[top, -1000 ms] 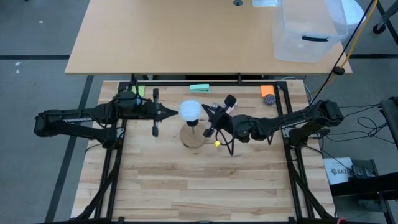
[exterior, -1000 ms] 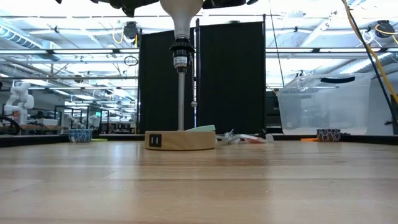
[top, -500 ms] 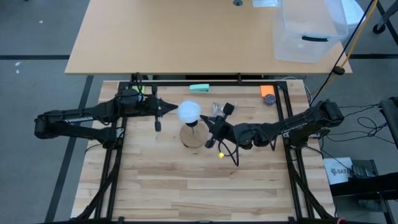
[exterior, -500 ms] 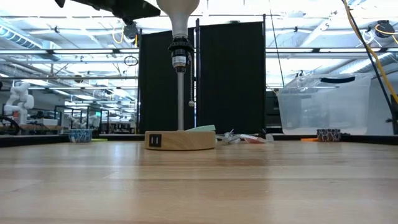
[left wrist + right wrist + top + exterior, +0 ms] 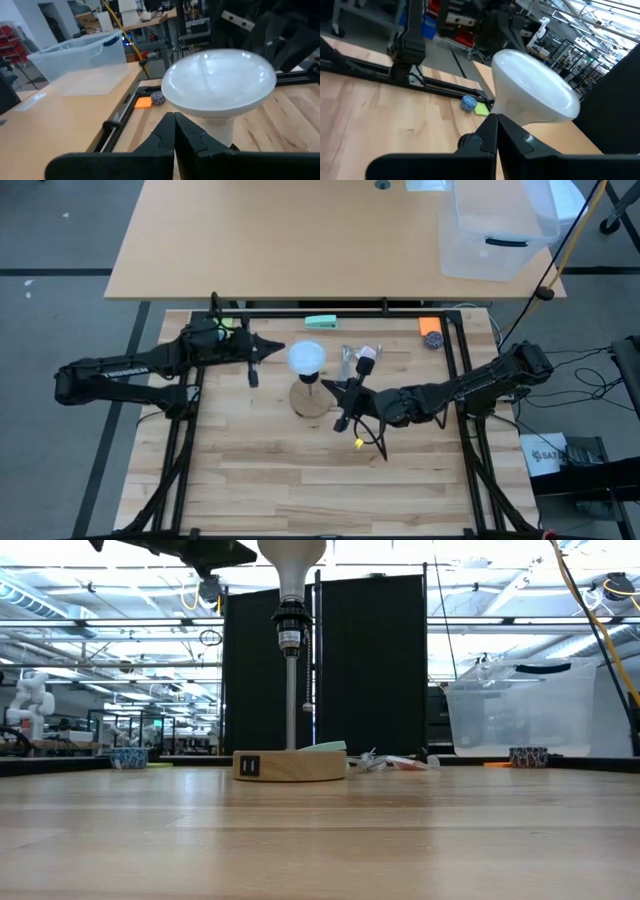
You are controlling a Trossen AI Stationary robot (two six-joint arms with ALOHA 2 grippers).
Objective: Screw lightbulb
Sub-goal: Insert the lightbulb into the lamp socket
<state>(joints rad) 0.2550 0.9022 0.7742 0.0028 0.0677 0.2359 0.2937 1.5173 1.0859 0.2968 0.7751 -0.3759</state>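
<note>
The white lightbulb [image 5: 306, 357] stands upright with its neck in the black socket [image 5: 290, 625], on a thin stem above the round wooden base [image 5: 313, 400]. It also shows in the low view [image 5: 291, 554]. My left gripper [image 5: 281, 349] is shut, just to the bulb's left at the globe's height, and a small gap shows between them. My right gripper [image 5: 324, 384] is shut, to the right of and nearer than the bulb, apart from it. Each wrist view shows the bulb beyond the shut fingertips, in the left wrist view [image 5: 220, 85] and the right wrist view [image 5: 532, 95].
A small clear bag [image 5: 352, 356] lies right of the bulb. A green piece [image 5: 321, 321] and an orange block [image 5: 430, 326] lie at the table's far edge. A clear plastic bin [image 5: 497, 230] stands on the other table beyond. The table's near half has free room.
My left gripper has drawn back from the bulb's left side, toward the table's far edge. My right gripper has drawn away from the bulb's right side toward the near edge. Both have stayed shut. The bulb has stayed in the socket.
</note>
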